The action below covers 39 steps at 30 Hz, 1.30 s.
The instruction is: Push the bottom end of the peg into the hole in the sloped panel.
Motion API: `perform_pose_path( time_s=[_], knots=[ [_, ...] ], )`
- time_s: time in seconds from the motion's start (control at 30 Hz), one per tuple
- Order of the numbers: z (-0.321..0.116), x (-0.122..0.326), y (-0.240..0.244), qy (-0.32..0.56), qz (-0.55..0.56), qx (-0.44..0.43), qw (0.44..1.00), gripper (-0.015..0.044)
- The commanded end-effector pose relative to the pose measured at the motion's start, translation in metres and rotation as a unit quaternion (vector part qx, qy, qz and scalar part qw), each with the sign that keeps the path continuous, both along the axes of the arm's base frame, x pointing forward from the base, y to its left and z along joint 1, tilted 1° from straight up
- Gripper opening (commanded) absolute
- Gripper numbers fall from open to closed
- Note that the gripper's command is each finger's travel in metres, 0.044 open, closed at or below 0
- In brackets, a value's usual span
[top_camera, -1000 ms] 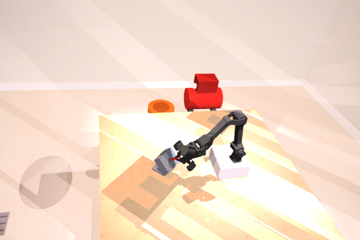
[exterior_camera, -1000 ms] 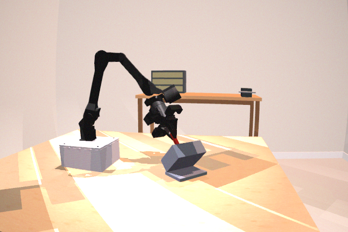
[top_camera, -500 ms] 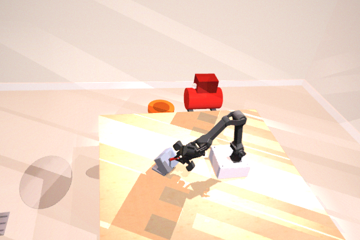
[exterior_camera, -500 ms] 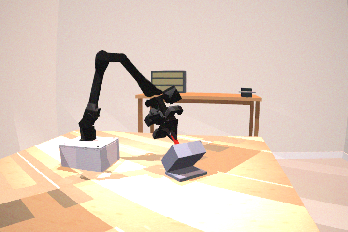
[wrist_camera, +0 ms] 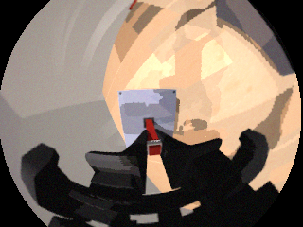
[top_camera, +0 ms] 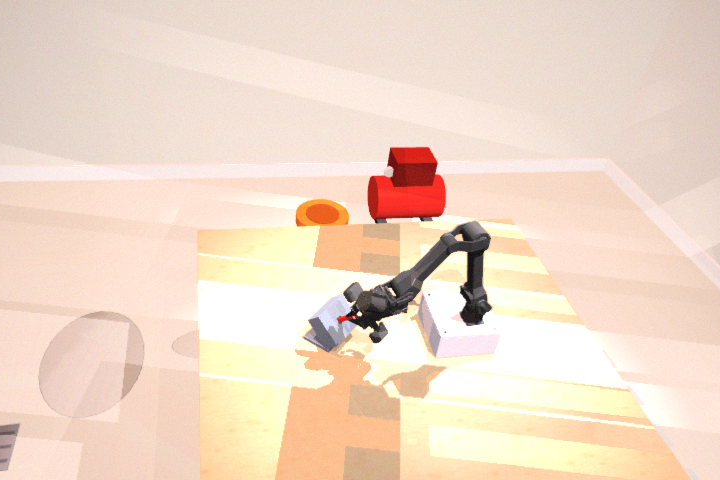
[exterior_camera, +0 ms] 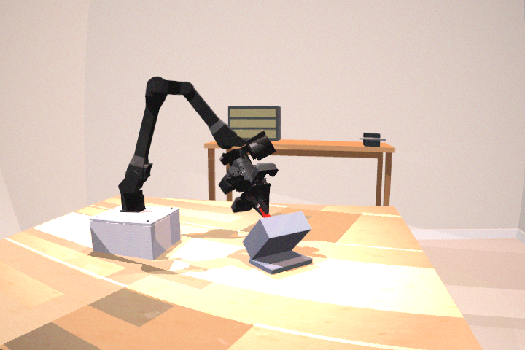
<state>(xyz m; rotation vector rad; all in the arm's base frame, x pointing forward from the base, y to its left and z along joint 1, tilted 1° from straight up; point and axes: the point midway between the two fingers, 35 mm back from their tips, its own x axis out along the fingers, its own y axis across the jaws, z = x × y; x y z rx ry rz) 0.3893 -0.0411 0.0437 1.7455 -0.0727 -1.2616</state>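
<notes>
In the exterior view the upper edge of the panel (top_camera: 322, 321) (exterior_camera: 277, 230) (wrist_camera: 136, 112) hid the bottom end of the peg (top_camera: 344, 318) (exterior_camera: 265, 215) (wrist_camera: 151, 130), and dark fingers covered much of the rest. The wrist view showed that end at the mouth of the hole (wrist_camera: 146, 122), but how deep it sat could not be told; from the top, the hole was too small to make out. The wrist view was cut off by a black round border. The gripper (top_camera: 354, 316) (exterior_camera: 264, 210) (wrist_camera: 151, 131) was clenched on the peg, holding it tilted over the sloped face. The peg's bottom end pointed down toward the panel: its long axis ran from 10 to 4 o'clock in the exterior view, from 5 to 11 o'clock in the wrist view, and toward 9 o'clock from the top.
</notes>
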Motion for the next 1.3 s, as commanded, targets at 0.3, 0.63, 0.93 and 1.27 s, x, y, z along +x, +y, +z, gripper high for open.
perform_pose_path(
  time_s=[0.3,0.63,0.93,1.27],
  knots=[
    [-0.006,0.005,-0.005,0.0,0.002,0.0,1.0,0.0],
    [-0.011,0.008,-0.009,0.0,0.002,0.0,1.0,0.0],
    [-0.013,0.01,-0.01,0.0,0.002,0.0,1.0,0.0],
    [-0.013,0.009,-0.01,0.0,-0.001,0.0,1.0,0.0]
  ],
)
